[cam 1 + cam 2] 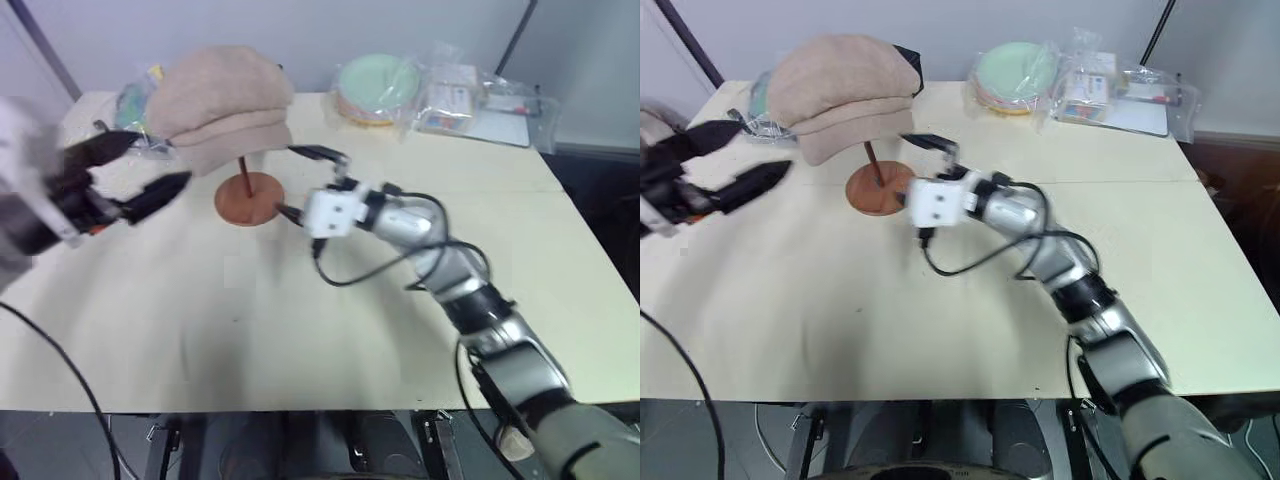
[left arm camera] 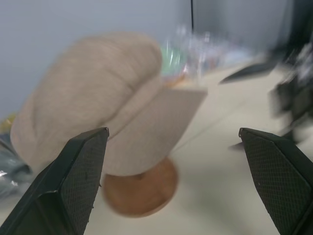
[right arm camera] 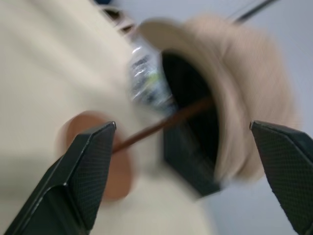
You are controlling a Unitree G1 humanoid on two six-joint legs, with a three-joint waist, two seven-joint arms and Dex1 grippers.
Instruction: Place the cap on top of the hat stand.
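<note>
No text, label, brand, number or sign can be read anywhere; the print on the bagged packets (image 1: 470,95) at upper right is illegible.

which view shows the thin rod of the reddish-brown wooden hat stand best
The right wrist view: the rod runs bare from the round base into the soft beige fabric cap's dark underside. Both eye views show a short stretch of rod below the brim. The left wrist view shows the stand's base.

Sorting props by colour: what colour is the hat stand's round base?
Reddish-brown, on the hat stand; clearest in the left eye view.
</note>
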